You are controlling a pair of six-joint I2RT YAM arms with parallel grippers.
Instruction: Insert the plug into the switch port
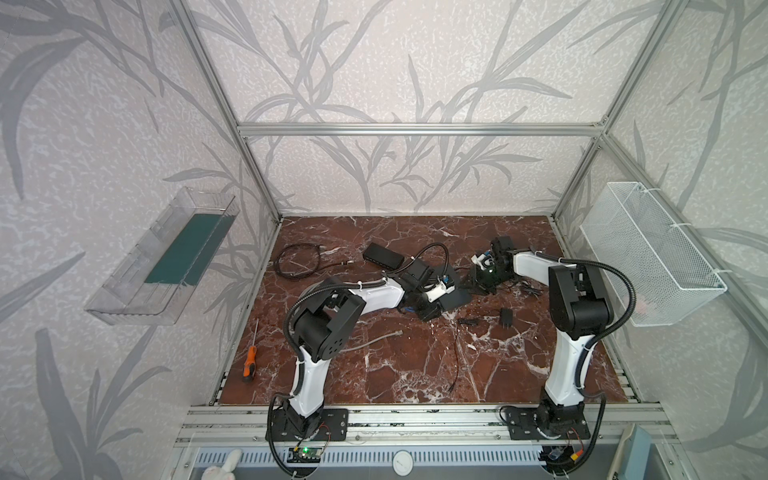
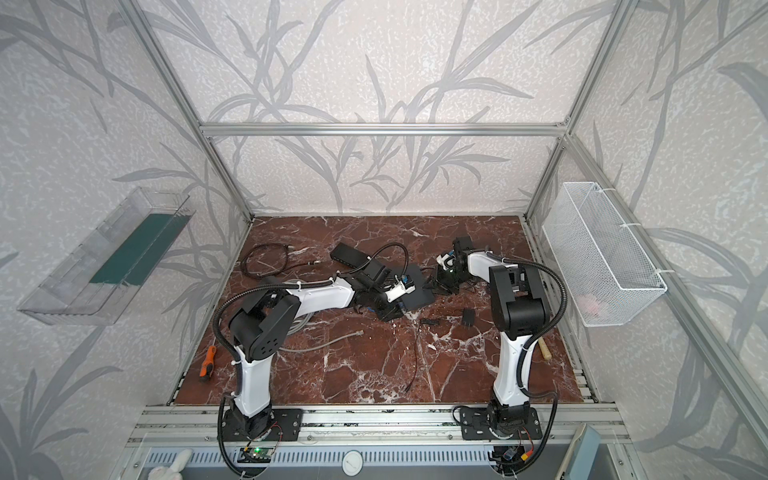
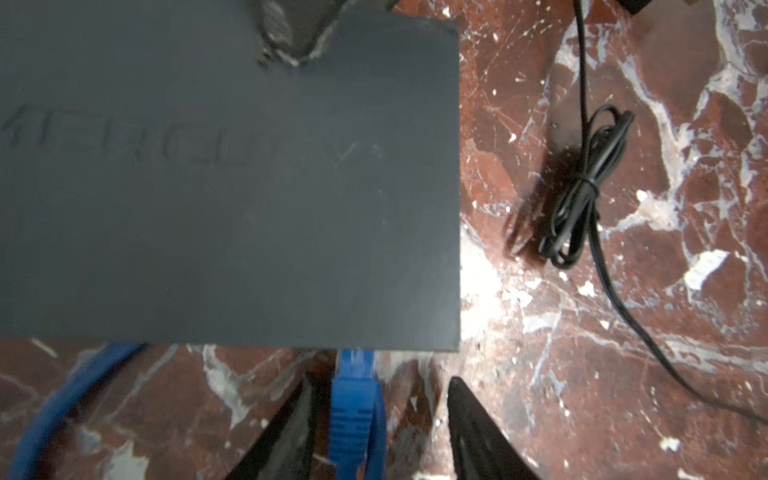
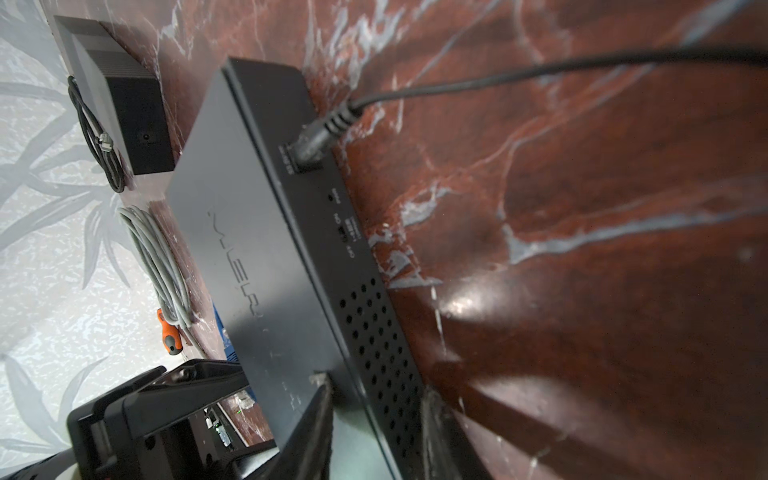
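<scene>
Where the switch (image 3: 228,187) lies flat on the marble table (image 3: 623,374), the ground around it is cluttered. Just beside its short end lies a tied bundle of thin black cord (image 3: 582,187), clear of the housing. A black power lead (image 4: 328,129) is plugged into the switch's rear face, near the on/off slider. Beyond the switch, toward the back wall, sit a second black unit (image 1: 382,255) and a loose loop of black cable (image 1: 297,262). A coil of grey cable (image 4: 162,266) and an orange-handled screwdriver (image 1: 250,361) lie well apart from the switch on the left arm's side. A small black adapter (image 1: 506,318) stands near it on the right arm's side.

The right gripper (image 4: 376,386) is clamped on the switch's rear edge, one finger on the top cover and the other low against the perforated face.

The left gripper (image 3: 382,382) sits at the opposite, front edge, its jaws parted and gripping nothing. The blue plug (image 3: 353,399) lies between them, close to one finger and clearly apart from the other. Its clear tip runs under the switch's front edge. The port itself is hidden, so seating cannot be confirmed. The blue cable (image 3: 62,407) curves away along that edge.
</scene>
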